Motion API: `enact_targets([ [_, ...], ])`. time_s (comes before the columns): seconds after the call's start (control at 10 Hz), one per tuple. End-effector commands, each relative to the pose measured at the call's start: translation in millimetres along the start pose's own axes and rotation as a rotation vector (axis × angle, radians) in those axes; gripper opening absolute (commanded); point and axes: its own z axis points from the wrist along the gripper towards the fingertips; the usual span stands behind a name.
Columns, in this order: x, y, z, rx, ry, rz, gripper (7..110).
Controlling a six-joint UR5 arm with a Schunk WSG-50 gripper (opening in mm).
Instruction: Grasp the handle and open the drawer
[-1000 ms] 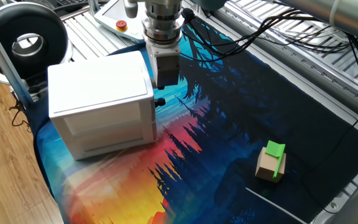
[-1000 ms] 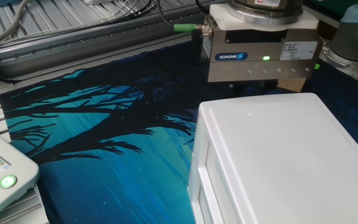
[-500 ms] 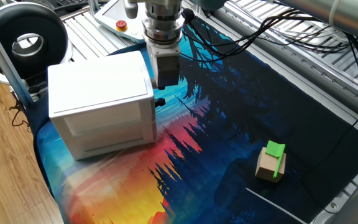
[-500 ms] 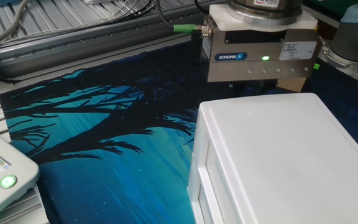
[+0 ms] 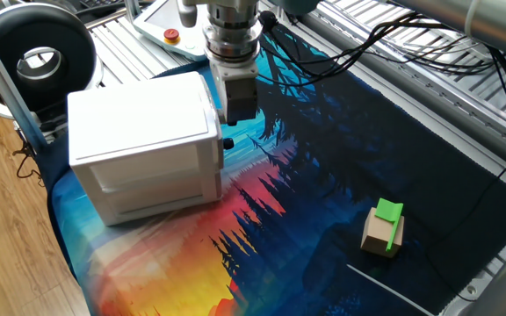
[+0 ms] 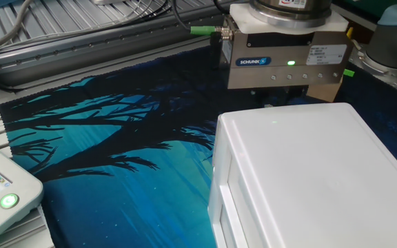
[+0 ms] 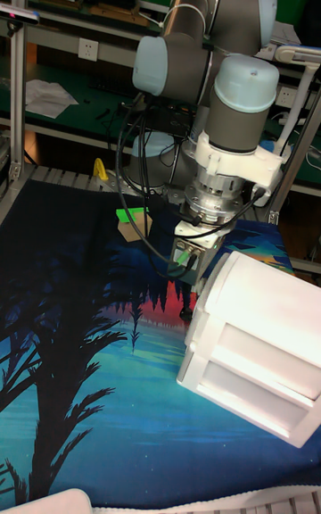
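Note:
The white cabinet [image 5: 139, 123] stands at the left of the printed mat. Its drawer [image 5: 219, 160] shows only as a narrow edge-on front on the side facing my gripper [image 5: 227, 141]. My gripper comes down right against that front. In the tall fixed view its dark fingers [image 7: 185, 302] look closed together at the cabinet [image 7: 259, 318] wall. The handle is hidden between them. In the other fixed view only the gripper housing [image 6: 284, 62] shows, behind the cabinet [image 6: 309, 179] top.
A tan block with a green top [image 5: 385, 226] lies on the mat at the right, also visible as the block [image 7: 134, 219] behind the arm. A black round device [image 5: 38, 57], a pendant with a red button [image 5: 172, 35] and cables [image 5: 393, 44] line the back. The mat's left edge meets wooden floor.
My gripper has shifted slightly to the right in one fixed view, and the cabinet's near edge has shifted the same way with it by a few pixels.

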Motion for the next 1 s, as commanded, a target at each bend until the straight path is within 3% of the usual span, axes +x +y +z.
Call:
enact_targets([
  [0.0,6.9,-0.2,-2.5,-0.004,-0.004,-0.005,7],
  [0.9,37.9,-0.4,-1.2,-0.013,-0.021,-0.026,7],
])
